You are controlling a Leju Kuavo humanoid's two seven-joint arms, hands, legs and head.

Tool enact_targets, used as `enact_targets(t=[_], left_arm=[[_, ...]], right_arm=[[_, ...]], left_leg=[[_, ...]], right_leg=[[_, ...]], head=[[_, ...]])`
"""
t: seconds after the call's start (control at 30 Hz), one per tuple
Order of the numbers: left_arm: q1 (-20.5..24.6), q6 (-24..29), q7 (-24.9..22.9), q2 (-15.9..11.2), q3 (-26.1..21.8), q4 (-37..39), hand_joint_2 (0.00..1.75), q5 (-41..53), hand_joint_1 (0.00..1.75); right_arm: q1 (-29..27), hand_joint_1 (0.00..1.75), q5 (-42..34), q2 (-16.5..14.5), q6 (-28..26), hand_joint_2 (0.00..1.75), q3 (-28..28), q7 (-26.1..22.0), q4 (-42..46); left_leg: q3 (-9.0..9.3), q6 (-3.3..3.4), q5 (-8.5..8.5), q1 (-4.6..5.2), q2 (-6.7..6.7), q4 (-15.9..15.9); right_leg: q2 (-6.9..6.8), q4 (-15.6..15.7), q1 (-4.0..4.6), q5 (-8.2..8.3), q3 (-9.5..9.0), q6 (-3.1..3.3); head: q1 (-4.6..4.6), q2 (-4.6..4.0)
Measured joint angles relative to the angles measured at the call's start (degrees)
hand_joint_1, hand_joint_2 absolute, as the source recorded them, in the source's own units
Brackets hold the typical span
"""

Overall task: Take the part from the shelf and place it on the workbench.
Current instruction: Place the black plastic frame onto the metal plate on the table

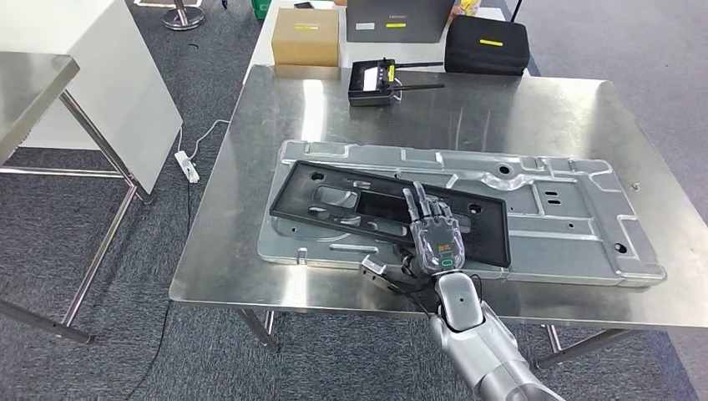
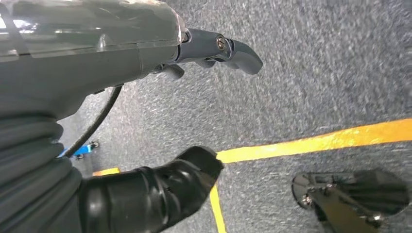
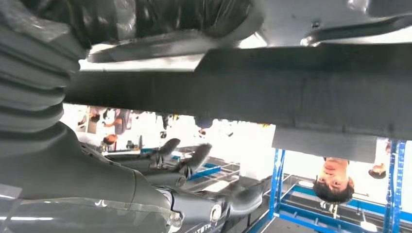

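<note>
The part, a long black plastic frame [image 1: 334,200], lies flat and slightly askew on a large silver stamped panel [image 1: 568,225] on the steel workbench [image 1: 518,109]. My right hand [image 1: 434,230] is over the frame's near edge, its fingers stretched straight along the top and its thumb sticking out toward the table's front. In the right wrist view the frame's dark edge [image 3: 291,97] runs across, with daylight between it and my fingers [image 3: 194,160], so nothing is gripped. My left hand [image 2: 97,63] hangs over the grey carpet, fingers and thumb apart, holding nothing.
At the bench's far side stand a black device with antennas [image 1: 376,82], a cardboard box [image 1: 305,35] and a black case [image 1: 487,43]. A second steel table [image 1: 25,92] and a white board [image 1: 108,92] stand left. A power strip [image 1: 188,165] lies on the floor. A person [image 3: 335,182] stands by blue racking [image 3: 279,179].
</note>
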State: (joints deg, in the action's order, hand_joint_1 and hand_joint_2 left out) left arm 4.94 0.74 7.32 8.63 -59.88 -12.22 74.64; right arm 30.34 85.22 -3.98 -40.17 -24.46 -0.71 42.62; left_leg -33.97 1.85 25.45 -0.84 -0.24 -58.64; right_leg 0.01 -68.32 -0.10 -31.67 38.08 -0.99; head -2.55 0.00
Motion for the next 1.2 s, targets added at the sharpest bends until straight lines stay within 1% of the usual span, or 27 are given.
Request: enact_targets(t=[0.03,0.07,0.1,0.13,0.2,0.27,0.33,0.4,0.43,0.47,0.5,0.57,0.6,0.63,0.67,0.77,0.8,0.83,0.9,0.93,0.97,1.0,1.03,1.1,1.13,1.17,1.2], left_arm=[[0.01,0.00,-0.02,0.00,-0.02,0.00,0.00,-0.01,0.00],[0.01,0.00,-0.04,-0.01,-0.04,0.00,0.00,-0.02,0.00],[-0.01,-0.01,-0.06,-0.01,-0.06,0.00,0.00,-0.02,0.00],[-0.02,-0.01,-0.08,-0.02,-0.08,0.00,0.00,-0.02,0.00],[-0.01,-0.02,-0.08,0.00,-0.09,0.00,0.00,-0.02,0.00],[0.04,-0.01,-0.10,0.03,-0.10,0.00,0.00,-0.02,0.00],[0.06,0.08,-0.21,0.03,-0.10,0.00,0.00,-0.03,0.00],[0.02,0.40,-0.48,0.02,-0.12,0.00,0.00,-0.12,0.00],[0.00,0.58,-0.64,0.02,-0.13,0.00,0.00,-0.20,0.00],[0.00,0.78,-0.85,0.01,-0.14,0.00,0.00,-0.30,0.00],[0.00,0.90,-1.01,0.01,-0.15,0.00,0.00,-0.37,0.00],[0.00,0.97,-1.17,0.01,-0.16,0.00,0.00,-0.45,0.00],[-0.02,0.97,-1.17,0.01,-0.16,0.00,0.00,-0.45,0.00],[-0.06,0.96,-1.17,0.00,-0.16,0.00,0.00,-0.45,0.00],[-0.09,0.96,-1.17,-0.01,-0.16,0.00,0.00,-0.45,0.00],[-0.01,0.97,-1.17,-0.15,-0.16,0.00,0.00,-0.45,0.00],[0.06,0.97,-1.16,-0.19,-0.16,0.00,0.00,-0.45,0.00],[0.11,0.98,-1.16,-0.21,-0.16,0.00,0.00,-0.45,0.00],[0.10,0.98,-1.15,-0.21,-0.16,0.01,0.00,-0.45,0.00],[0.08,0.98,-1.15,-0.20,-0.16,0.01,0.00,-0.45,0.00],[0.09,0.97,-1.15,-0.19,-0.16,0.02,0.00,-0.45,0.00],[0.13,0.95,-1.15,-0.18,-0.16,0.02,0.00,-0.46,0.00],[0.20,0.89,-1.14,-0.20,-0.16,0.02,0.00,-0.47,0.00],[0.26,0.68,-1.14,-0.26,-0.18,0.02,0.00,-0.54,0.00],[0.26,0.53,-1.14,-0.28,-0.20,0.02,0.00,-0.58,0.00],[0.27,0.37,-1.15,-0.31,-0.22,0.02,0.00,-0.62,0.00],[0.28,0.20,-1.15,-0.32,-0.25,0.02,0.00,-0.63,0.00]], right_arm=[[-0.03,0.00,-0.19,0.00,0.00,0.00,0.18,-0.12,-0.15],[-0.09,0.00,-0.29,0.00,0.00,0.00,0.35,-0.22,-0.32],[-0.13,0.00,-0.32,0.00,0.00,0.00,0.51,-0.30,-0.49],[-0.14,0.00,-0.33,0.00,0.00,0.00,0.65,-0.33,-0.62],[-0.06,0.00,-0.35,0.00,0.00,0.00,0.87,-0.36,-0.77],[0.06,0.00,-0.36,-0.01,0.00,0.00,0.99,-0.44,-0.83],[0.06,0.00,-0.39,-0.01,0.00,0.00,1.08,-0.54,-0.91],[0.02,0.00,-0.73,-0.03,-0.01,0.00,1.33,-0.66,-0.93],[0.02,0.00,-0.95,-0.05,-0.01,0.00,1.50,-0.74,-0.93],[0.02,0.00,-1.17,-0.10,-0.01,0.00,1.66,-0.83,-0.92],[-0.01,0.00,-1.29,-0.15,-0.01,0.00,1.79,-0.90,-0.91],[-0.16,0.00,-1.54,-0.21,0.00,0.00,2.04,-0.98,-0.92],[-0.28,0.00,-1.70,-0.22,0.00,0.00,2.16,-1.04,-0.92],[-0.39,0.00,-1.83,-0.23,0.00,0.00,2.28,-1.13,-0.93],[-0.48,0.00,-1.94,-0.24,0.00,0.00,2.40,-1.22,-0.93],[-0.52,0.00,-2.01,-0.26,0.00,0.00,2.69,-1.38,-0.92],[-0.51,0.00,-2.02,-0.26,0.00,0.00,2.76,-1.40,-0.91],[-0.51,0.00,-2.04,-0.28,0.00,0.00,2.81,-1.43,-0.91],[-0.51,0.00,-2.06,-0.32,0.00,0.00,2.88,-1.49,-0.91],[-0.51,0.00,-2.06,-0.33,0.00,0.00,2.96,-1.51,-0.91],[-0.51,0.00,-2.09,-0.33,0.00,0.00,3.09,-1.53,-0.91],[-0.49,0.00,-2.15,-0.33,0.00,0.00,3.23,-1.56,-0.91],[-0.49,0.00,-2.26,-0.33,0.00,0.00,3.39,-1.62,-0.91],[-0.56,0.00,-2.62,-0.33,0.00,0.00,3.60,-1.79,-0.92],[-0.64,0.00,-2.77,-0.33,0.00,0.00,3.67,-1.85,-0.92],[-0.70,0.00,-2.88,-0.33,0.00,0.00,3.72,-1.88,-0.92],[-0.73,0.00,-2.93,-0.33,0.00,0.00,3.77,-1.89,-0.92]], left_leg=[[-0.06,0.06,0.00,0.01,0.00,0.00],[-0.08,0.06,0.00,0.03,0.00,-0.01],[-0.07,0.06,0.00,0.04,-0.02,-0.01],[-0.02,0.05,0.00,0.04,-0.04,-0.01],[0.12,-0.08,0.02,0.03,-0.10,-0.01],[0.08,-0.54,-0.01,0.13,-0.13,0.00],[0.02,-1.20,-0.09,0.19,-0.13,0.11],[0.09,-1.84,-0.04,0.14,-0.13,0.23],[-0.04,-2.13,0.50,0.13,-0.12,-0.20],[-0.55,-2.35,1.73,0.14,-0.11,-1.60],[-1.58,-2.51,3.65,0.10,-0.09,-4.27],[-4.45,-2.72,7.85,0.10,-0.09,-11.60],[-5.62,-2.79,9.15,0.09,-0.08,-14.69],[-5.91,-2.81,9.33,0.10,-0.08,-15.94],[-5.17,-2.76,8.52,0.10,-0.08,-15.12],[0.85,-2.24,3.93,0.23,-0.08,-4.35],[2.08,-2.02,3.16,0.34,-0.09,-1.88],[2.46,-1.78,2.89,0.46,-0.11,-0.82],[2.16,-1.22,2.25,0.57,-0.12,-0.67],[1.98,-0.85,1.77,0.48,-0.04,-0.46],[1.73,-0.45,1.26,0.39,0.04,-0.23],[1.34,-0.04,0.71,0.27,0.14,0.01],[0.84,0.26,0.21,0.20,0.22,0.10],[-0.51,0.51,-0.74,0.25,0.26,0.09],[-1.21,0.45,-1.25,0.27,0.26,0.07],[-1.87,0.35,-1.74,0.27,0.27,0.05],[-2.47,0.22,-2.21,0.27,0.28,0.02]], right_leg=[[0.00,-3.80,-0.13,-1.56,1.83,-0.21],[-0.01,-6.50,-0.24,-2.28,3.16,-0.35],[-0.01,-7.21,-0.33,-1.89,3.55,-0.40],[-0.02,-5.78,-0.39,-0.54,2.89,-0.35],[-0.01,2.15,-0.39,3.28,-1.00,0.04],[0.01,8.18,-0.05,5.17,-3.82,0.55],[0.05,9.16,0.32,5.21,-4.09,0.97],[0.00,9.47,0.19,5.50,-4.19,1.58],[-0.08,9.74,0.05,5.79,-4.32,2.00],[-0.16,10.00,-0.12,6.10,-4.40,2.38],[-0.26,10.13,-0.18,6.36,-4.39,2.67],[-0.34,9.99,-0.03,6.52,-3.96,2.94],[-0.37,9.81,0.06,6.57,-3.68,3.01],[-0.39,9.58,0.13,6.60,-3.39,3.04],[-0.38,9.30,0.17,6.62,-3.10,3.06],[-0.32,8.34,0.28,6.66,-2.42,2.88],[-0.30,8.11,0.35,6.75,-2.20,2.67],[-0.29,8.00,0.40,6.94,-2.00,2.34],[-0.23,8.14,0.42,7.54,-1.76,1.56],[-0.15,8.07,0.34,7.52,-1.63,1.17],[-0.08,7.60,0.28,6.86,-1.32,0.86],[-0.01,6.25,0.20,5.38,-0.70,0.57],[0.04,3.55,-0.03,2.94,0.32,0.32],[0.03,-4.00,-0.35,-2.14,2.77,-0.13],[0.03,-7.29,-0.50,-3.70,3.52,-0.32],[0.02,-8.77,-0.63,-4.03,3.39,-0.45],[0.01,-8.07,-0.77,-3.24,2.13,-0.53]], head=[[0.01,0.00],[0.01,0.00],[0.01,0.00],[0.00,0.00],[0.00,0.00],[0.02,0.00],[0.03,0.00],[0.03,0.00],[0.04,0.00],[0.07,0.00],[0.09,0.00],[0.13,0.00],[0.13,0.00],[0.12,0.00],[0.14,0.00],[0.13,0.00],[0.12,0.00],[0.11,0.00],[0.10,0.00],[0.11,0.00],[0.08,0.00],[0.05,0.00],[0.03,0.00],[0.01,0.00],[0.01,0.00],[0.02,0.00],[0.02,0.00]])
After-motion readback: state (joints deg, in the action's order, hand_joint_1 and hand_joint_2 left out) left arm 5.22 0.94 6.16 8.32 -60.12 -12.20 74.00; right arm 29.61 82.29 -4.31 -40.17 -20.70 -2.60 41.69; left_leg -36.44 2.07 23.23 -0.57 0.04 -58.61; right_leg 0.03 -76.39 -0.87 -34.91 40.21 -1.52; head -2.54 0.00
